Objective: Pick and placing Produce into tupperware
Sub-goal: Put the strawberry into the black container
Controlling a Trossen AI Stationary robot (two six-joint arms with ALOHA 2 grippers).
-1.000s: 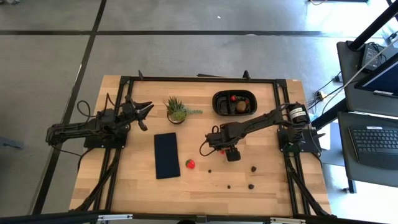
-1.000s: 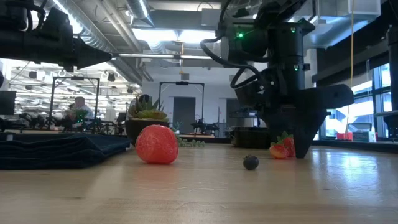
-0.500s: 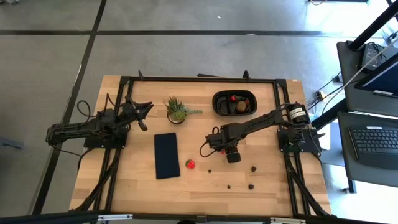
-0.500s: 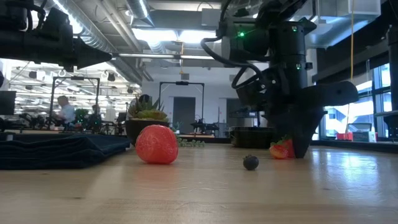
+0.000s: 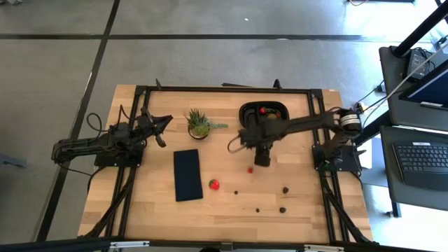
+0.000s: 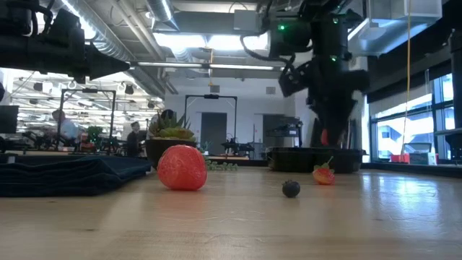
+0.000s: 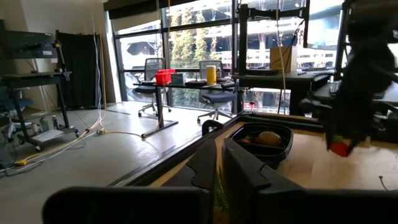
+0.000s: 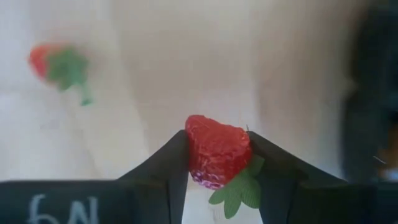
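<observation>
My right gripper [image 5: 260, 155] hangs above the table, just near of the black tupperware [image 5: 264, 115], shut on a small red strawberry [image 8: 217, 149]. The tupperware holds a red piece [image 5: 262, 110] and a brownish kiwi-like piece [image 5: 271, 120]. On the wood lie another small strawberry [image 5: 250, 169] with green leaves, a bigger red strawberry [image 5: 214, 184] and several dark berries, one being [image 5: 285, 188]. My left gripper [image 5: 164, 122] waits shut at the table's left, touching nothing. My right gripper pinches the small strawberry by its two opposite sides [image 8: 194, 152] between its two fingers. The fingers come from above and point down. The strawberry [image 6: 323, 136] is lifted clear of the table, with its green leaves [image 8: 239, 190] showing at one end.
A spiky green potted plant [image 5: 199, 124] stands left of the tupperware. A flat dark pad [image 5: 188, 174] lies left of the big strawberry. A black frame [image 5: 224, 89] runs along the table's far edge. People move in the room behind the table.
My right gripper has risen from the table and gone toward the far edge and the tupperware, rolling somewhat. It has carried one small strawberry up, lifted clear. The other small strawberry has stayed on the wood.
</observation>
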